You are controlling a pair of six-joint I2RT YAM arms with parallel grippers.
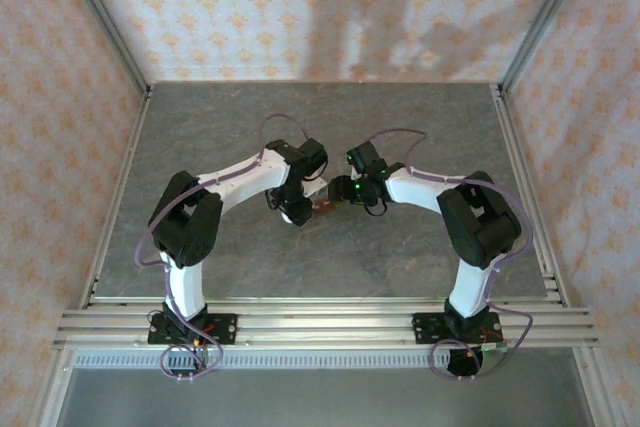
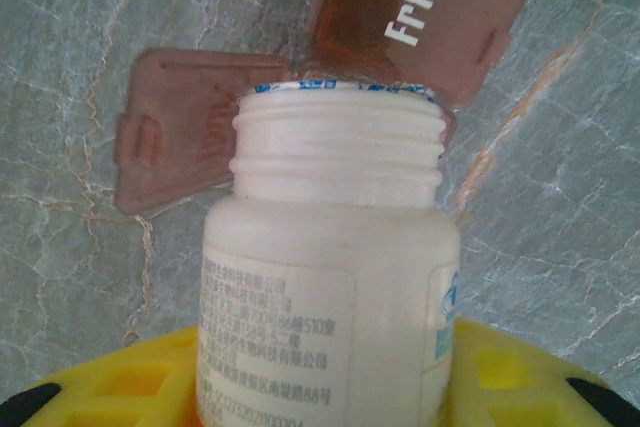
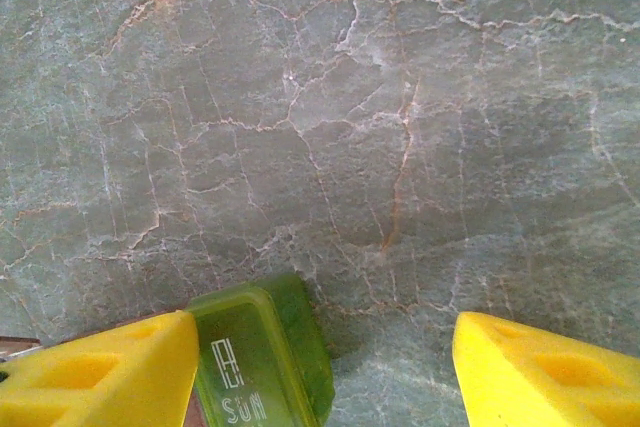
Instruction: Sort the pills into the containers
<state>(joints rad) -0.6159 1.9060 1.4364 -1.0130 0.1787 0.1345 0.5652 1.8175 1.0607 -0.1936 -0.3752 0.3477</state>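
Bottle (image 2: 335, 247) mouth points straight at the containers (image 2: 420, 27), whose open lids lie just beyond its rim on the desk (image 2: 560, 197). The left pincer (image 2: 320, 392) clenches the bottle. The right pincer (image 3: 320, 372) stands spread, the strip's green end (image 3: 262, 352) against one finger.

Left arm (image 1: 240, 179): white tube links between bulky black joint housings.
Right arm (image 1: 420, 187): the same white and black build, with a small green light (image 1: 356, 188) glowing near the wrist.
Cables (image 1: 283, 118): thin lavender loops running along each arm.
Bases (image 1: 193, 328): flat black plates.
Left gripper (image 2: 320, 382): bright yellow fingers (image 2: 120, 387) with recessed square pockets, black at the outer edges.
Right gripper (image 3: 322, 342): yellow wedge-shaped fingers (image 3: 545, 367) with hollowed pockets.
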